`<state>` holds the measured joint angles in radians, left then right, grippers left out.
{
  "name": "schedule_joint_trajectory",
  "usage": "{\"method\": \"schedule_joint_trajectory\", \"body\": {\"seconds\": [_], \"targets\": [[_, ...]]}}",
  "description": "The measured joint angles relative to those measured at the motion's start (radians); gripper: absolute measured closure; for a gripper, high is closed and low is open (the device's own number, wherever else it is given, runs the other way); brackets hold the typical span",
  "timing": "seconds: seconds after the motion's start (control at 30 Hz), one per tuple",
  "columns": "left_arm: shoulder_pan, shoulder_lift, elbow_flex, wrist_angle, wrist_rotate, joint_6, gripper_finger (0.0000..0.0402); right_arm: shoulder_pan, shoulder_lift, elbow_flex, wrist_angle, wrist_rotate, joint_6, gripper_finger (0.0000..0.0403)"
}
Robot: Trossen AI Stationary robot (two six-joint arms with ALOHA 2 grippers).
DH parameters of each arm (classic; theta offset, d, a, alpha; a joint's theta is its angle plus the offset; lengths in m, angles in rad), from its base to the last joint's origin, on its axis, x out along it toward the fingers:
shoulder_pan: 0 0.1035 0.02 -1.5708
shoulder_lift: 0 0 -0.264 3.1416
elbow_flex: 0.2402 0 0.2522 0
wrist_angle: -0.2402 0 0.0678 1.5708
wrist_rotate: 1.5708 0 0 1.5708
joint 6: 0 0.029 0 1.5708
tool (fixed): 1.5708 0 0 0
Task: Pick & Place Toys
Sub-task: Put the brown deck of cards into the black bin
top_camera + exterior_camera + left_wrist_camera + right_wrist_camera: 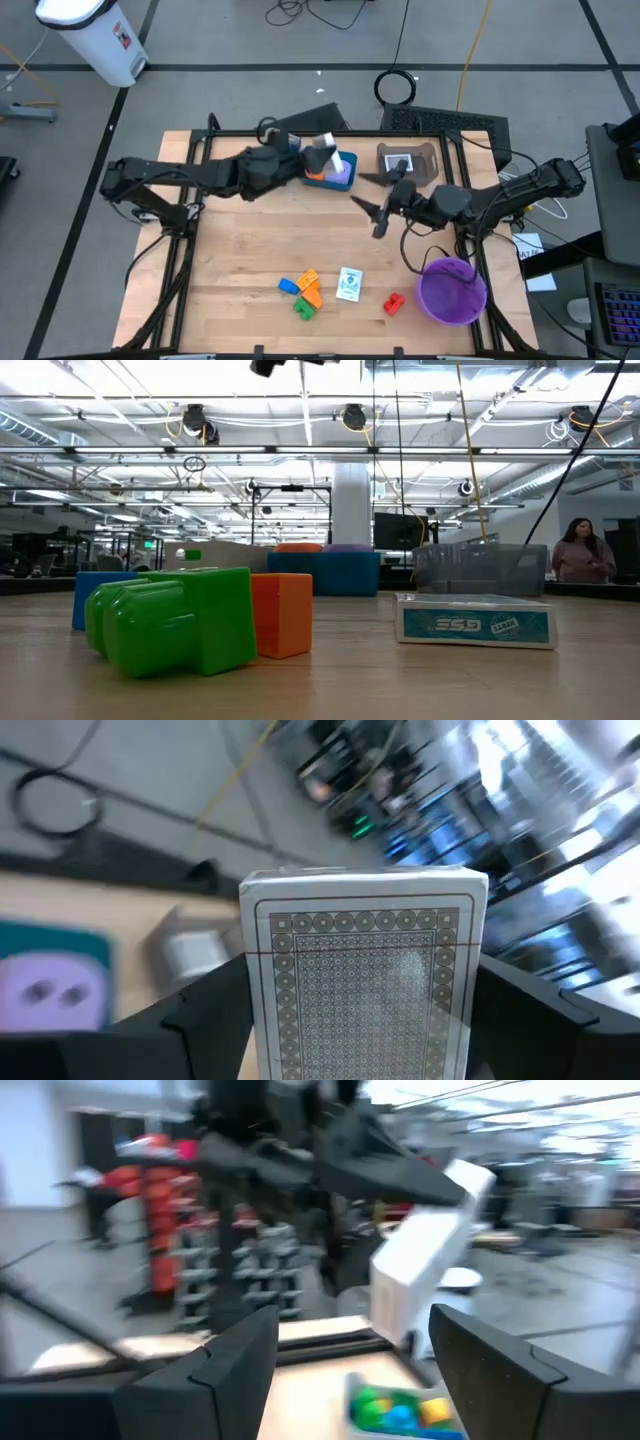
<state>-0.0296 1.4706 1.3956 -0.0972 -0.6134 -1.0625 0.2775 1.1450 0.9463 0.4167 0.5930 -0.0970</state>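
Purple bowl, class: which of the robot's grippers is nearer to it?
Right. The right gripper hangs over the table's middle, up-left of the purple bowl in the high view. The left gripper is farther off, above the teal tray at the far edge.

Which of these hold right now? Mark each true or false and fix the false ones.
1. The left gripper holds a white patterned card box between its jaws. True.
2. The round purple plastic bowl sits at the table's far left corner. False: it sits near the front right corner.
3. The right gripper carries a red brick. False: its jaws are open and empty; the small red plastic brick lies on the wooden table.
4. A purple dotted die rests in the teal tray. True.
5. The left gripper hovers over the purple bowl. False: it is beside the teal tray.
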Motion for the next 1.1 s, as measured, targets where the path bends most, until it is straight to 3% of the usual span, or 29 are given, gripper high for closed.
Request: {"method": "schedule_joint_trajectory", "body": {"seconds": [0.17,0.53,0.8,1.1], "targets": [[0.034,0.022,0.001,0.139,0.033,0.045,0.0087,0.008,0.011,0.000,0.093,0.170,-0.032,0.0151],[0.098,0.142,0.001,0.423,0.194,0.031,0.0086,0.009,0.080,0.001,0.240,0.277,-0.074,0.0151],[0.108,0.161,0.001,0.444,0.236,0.014,0.0085,-0.003,0.103,0.001,0.321,0.426,-0.163,0.0151],[0.116,0.160,0.001,0.473,0.247,0.007,0.0085,-0.056,0.104,0.000,0.319,0.424,-0.104,0.0151]]}}
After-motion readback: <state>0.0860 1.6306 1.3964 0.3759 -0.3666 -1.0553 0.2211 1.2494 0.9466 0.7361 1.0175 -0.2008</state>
